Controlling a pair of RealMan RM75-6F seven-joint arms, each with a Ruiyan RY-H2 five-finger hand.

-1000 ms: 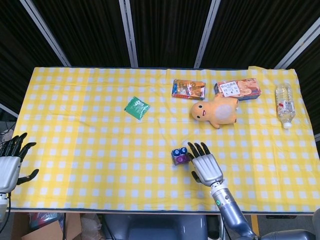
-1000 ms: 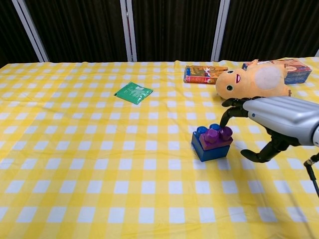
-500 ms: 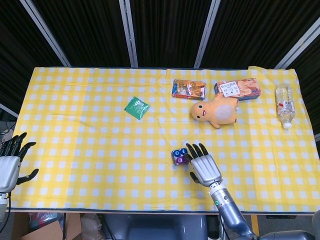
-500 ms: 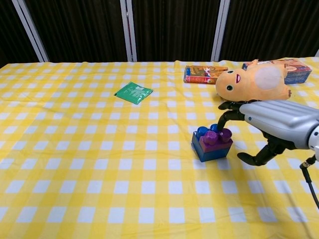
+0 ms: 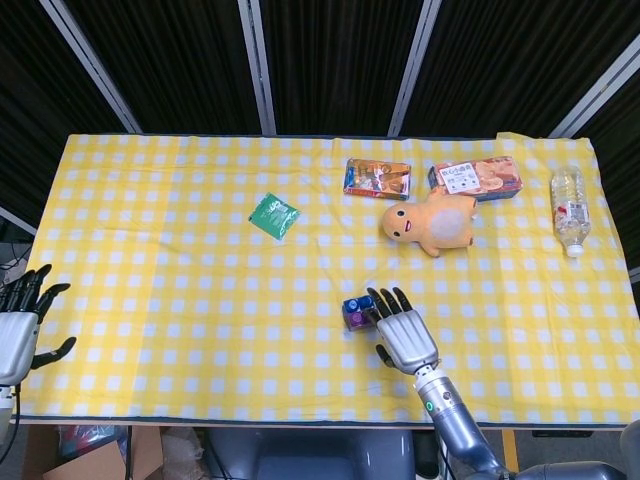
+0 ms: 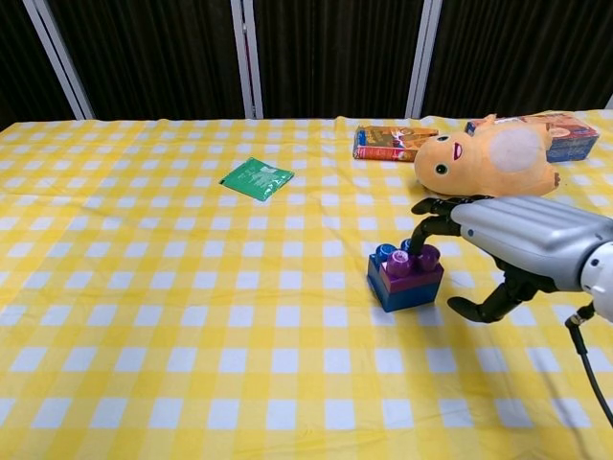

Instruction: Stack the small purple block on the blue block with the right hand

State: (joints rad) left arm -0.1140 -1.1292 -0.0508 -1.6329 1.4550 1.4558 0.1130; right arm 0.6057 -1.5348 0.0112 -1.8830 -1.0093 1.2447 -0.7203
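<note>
Silver right hand [image 6: 525, 241] — black fingers [image 6: 429, 217]; grey wrist.

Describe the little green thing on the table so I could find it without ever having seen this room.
Start with the yellow checked tablecloth covering the table. Left of the orange plush toy and the snack boxes, a flat green packet lies alone. It is the only green item, sitting slightly askew to the checks, with nothing touching it.

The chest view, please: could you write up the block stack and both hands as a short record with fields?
purple block: small purple block sits on the blue block, toward its right side
blue block: on the yellow checked tablecloth, blue studs exposed at left
right hand: right hand above and right of the stack, fingers curled down over the purple block; contact unclear
left hand: left hand at the table's left edge, holding nothing, fingers apart
behind stack: orange plush toy
</note>
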